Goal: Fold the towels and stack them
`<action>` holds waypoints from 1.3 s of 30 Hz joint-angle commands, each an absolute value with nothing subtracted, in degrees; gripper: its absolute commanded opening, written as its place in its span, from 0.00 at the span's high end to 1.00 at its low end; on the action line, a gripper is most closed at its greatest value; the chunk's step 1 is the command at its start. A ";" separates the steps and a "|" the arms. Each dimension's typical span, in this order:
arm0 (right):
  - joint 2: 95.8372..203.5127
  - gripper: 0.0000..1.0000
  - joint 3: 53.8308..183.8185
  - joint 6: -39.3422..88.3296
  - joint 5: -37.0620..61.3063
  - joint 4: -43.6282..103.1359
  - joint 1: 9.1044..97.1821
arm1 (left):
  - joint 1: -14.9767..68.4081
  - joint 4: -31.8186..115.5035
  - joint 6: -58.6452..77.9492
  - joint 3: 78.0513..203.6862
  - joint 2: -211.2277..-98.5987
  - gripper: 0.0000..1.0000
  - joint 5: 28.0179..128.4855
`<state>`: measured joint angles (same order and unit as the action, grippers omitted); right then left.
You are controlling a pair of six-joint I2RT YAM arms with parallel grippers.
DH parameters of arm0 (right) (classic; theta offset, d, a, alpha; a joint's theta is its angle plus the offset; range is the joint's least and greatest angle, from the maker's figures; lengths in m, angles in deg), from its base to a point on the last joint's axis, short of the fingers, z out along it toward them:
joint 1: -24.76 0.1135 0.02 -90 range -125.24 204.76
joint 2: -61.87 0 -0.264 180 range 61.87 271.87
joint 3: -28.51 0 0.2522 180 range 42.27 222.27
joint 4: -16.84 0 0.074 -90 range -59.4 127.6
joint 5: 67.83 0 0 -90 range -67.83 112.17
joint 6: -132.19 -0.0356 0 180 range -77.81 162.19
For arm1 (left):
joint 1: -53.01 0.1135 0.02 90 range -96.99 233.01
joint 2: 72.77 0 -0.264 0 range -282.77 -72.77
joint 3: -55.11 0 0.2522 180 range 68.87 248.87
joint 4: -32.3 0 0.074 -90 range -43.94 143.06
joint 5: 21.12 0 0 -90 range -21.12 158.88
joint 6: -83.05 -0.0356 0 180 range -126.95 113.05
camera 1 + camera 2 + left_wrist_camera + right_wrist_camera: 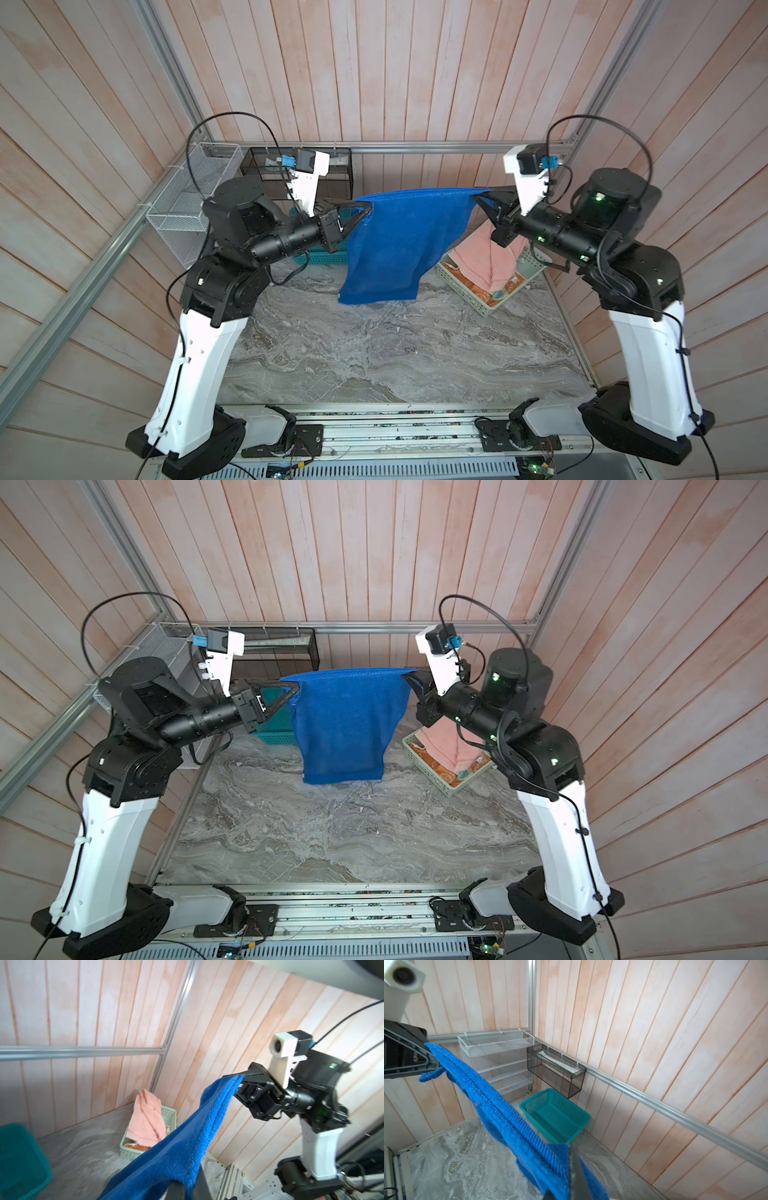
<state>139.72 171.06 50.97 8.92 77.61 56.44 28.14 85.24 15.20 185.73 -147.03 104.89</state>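
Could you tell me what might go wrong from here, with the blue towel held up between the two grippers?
1. The left gripper and right gripper each pinch only a top corner of the blue towel; a slip at either would probably drop it in a heap on the table.
2. The right gripper hangs near the pink towel heaped in the pale green tray; lowering there might snag it.

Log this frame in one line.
phase: blue towel held up, spread | left gripper: shut on one top corner | right gripper: shut on opposite corner | pink towel: in green tray
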 commanded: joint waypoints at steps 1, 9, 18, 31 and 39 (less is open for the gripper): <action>136.05 1.00 178.97 48.99 20.82 78.14 52.71 | 31.56 84.55 18.10 189.42 -143.17 1.00 97.12; 136.35 1.00 184.18 50.59 24.77 78.81 52.69 | 31.56 88.51 19.50 199.22 -146.23 1.00 100.10; 143.87 1.00 182.98 54.51 32.49 77.71 52.58 | 35.25 96.70 18.09 199.86 -154.57 1.00 98.13; 168.56 1.00 176.36 52.59 16.59 67.42 40.38 | 47.97 80.33 14.07 182.74 -172.19 1.00 105.22; 172.17 1.00 167.83 50.69 13.81 67.88 40.05 | 48.08 79.46 10.90 182.96 -179.48 1.00 106.44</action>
